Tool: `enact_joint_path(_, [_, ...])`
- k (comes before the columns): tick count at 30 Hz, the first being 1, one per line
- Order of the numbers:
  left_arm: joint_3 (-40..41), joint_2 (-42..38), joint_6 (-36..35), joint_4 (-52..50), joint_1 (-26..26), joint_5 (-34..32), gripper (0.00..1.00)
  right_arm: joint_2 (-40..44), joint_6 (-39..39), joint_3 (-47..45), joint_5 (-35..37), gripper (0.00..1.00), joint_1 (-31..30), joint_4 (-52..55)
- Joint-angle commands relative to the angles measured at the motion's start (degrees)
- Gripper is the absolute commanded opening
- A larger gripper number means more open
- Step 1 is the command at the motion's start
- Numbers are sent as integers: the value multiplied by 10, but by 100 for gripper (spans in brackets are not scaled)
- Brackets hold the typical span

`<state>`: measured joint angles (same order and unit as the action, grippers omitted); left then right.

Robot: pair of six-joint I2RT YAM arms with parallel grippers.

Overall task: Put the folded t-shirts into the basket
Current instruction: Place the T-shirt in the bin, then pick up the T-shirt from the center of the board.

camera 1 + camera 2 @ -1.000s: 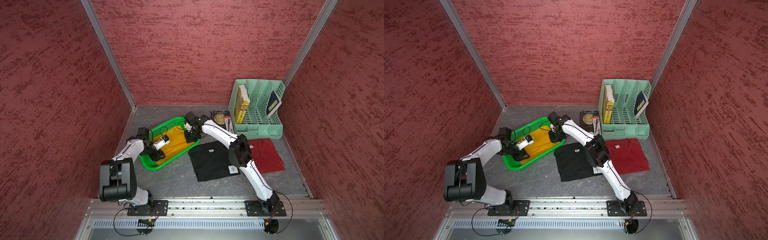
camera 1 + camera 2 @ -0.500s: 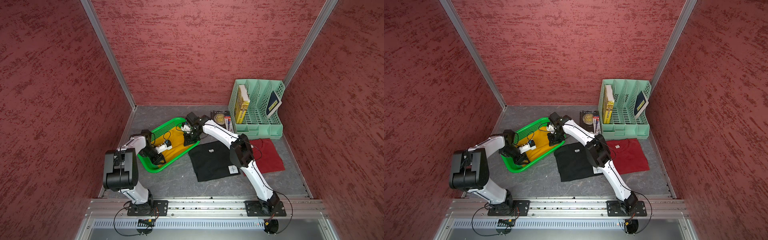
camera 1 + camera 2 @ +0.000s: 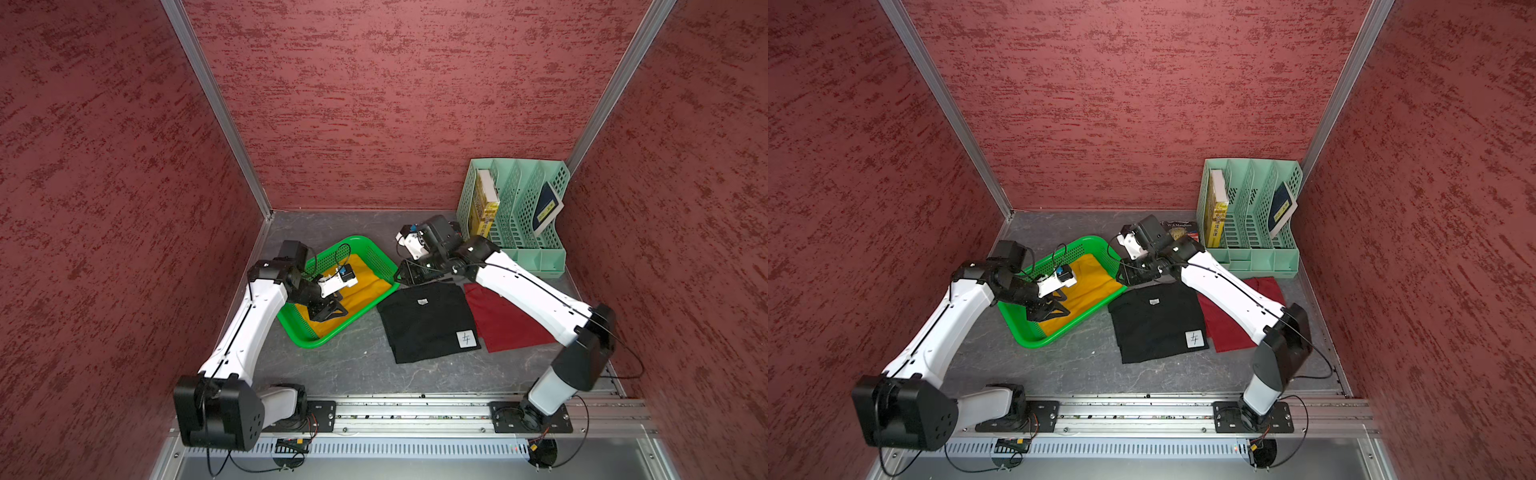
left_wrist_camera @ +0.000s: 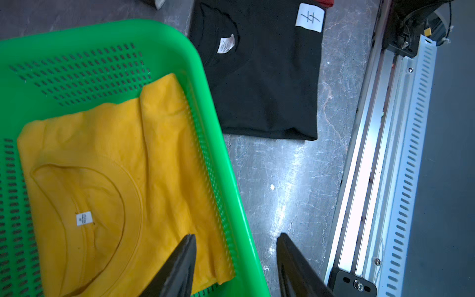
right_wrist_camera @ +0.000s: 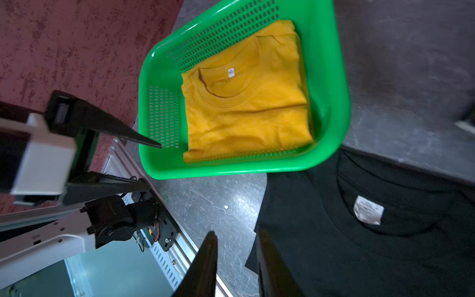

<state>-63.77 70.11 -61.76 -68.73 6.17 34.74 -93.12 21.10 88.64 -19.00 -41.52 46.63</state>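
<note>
My left gripper (image 4: 236, 235) hangs over the basket's (image 3: 309, 343) edge, jaws apart and empty; the yellow shirt (image 3: 365, 286) already lies inside. My right gripper (image 5: 236, 232), jaws slightly parted on nothing as far as I can tell, sits at the black shirt's (image 3: 428, 324) collar corner beside the basket, so that arm is nearer. The shirt's long side runs from there toward the rail. The red shirt (image 3: 507, 328) lies just beyond, partly under the arm.
</note>
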Motion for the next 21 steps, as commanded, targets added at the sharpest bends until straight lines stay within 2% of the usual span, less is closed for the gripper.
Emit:
enact_joint_path(1, [13, -24, 55, 36, 80, -16, 54, 27, 70, -135, 71, 27, 2, -60])
enact_joint_path(3, [27, -26, 71, 65, 128, -45, 55, 55, 116, -221, 54, 25, 2, -133])
enact_joint_path(5, [38, -17, 91, 101, 171, -65, 56, 57, 158, -285, 4, 24, 1, -206])
enact_joint_path(7, [53, -2, 106, 133, 203, -87, 57, 32, 181, -314, -50, 24, -2, -258])
enact_joint_path(10, [76, 22, 124, 182, 241, -124, 57, -9, 234, -357, -64, 24, -16, -345])
enact_joint_path(14, [101, 36, 135, 223, 250, -135, 57, -64, 303, -411, -102, 23, -24, -437])
enact_joint_path(17, [116, 36, 138, 241, 250, -124, 57, -81, 312, -440, -116, 23, -47, -432])
enact_joint_path(21, [121, 38, 140, 251, 250, -112, 57, -55, 326, -501, -104, 23, -72, -395])
